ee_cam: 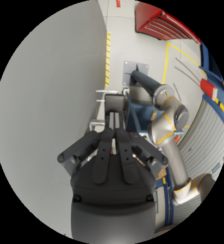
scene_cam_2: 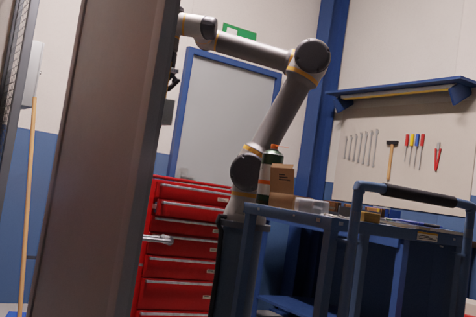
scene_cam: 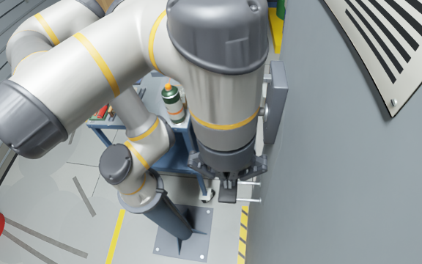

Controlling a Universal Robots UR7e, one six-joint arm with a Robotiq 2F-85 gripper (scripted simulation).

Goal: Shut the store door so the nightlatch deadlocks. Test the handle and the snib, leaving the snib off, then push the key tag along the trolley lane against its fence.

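The grey store door (scene_cam: 343, 165) fills the right of the side camera and stands ajar, swung away from its frame (scene_cam_2: 115, 133). A grey nightlatch case (scene_cam: 276, 102) sits on its inner face. Below it a dark handle (scene_cam: 228, 193) stands off the door on two steel pins. My gripper (scene_cam: 228, 179) hangs closed and empty just above that handle (ee_cam: 114, 101), close beside the door face. The snib and the key tag are not visible.
Behind the arm stands a blue trolley (scene_cam_2: 345, 237) carrying a green spray can (scene_cam: 172, 103), boxes and small parts. A red drawer cabinet (scene_cam_2: 184, 244) stands by the wall. My base plate (scene_cam: 183, 234) is bolted to the floor near yellow hazard striping (scene_cam: 243, 234).
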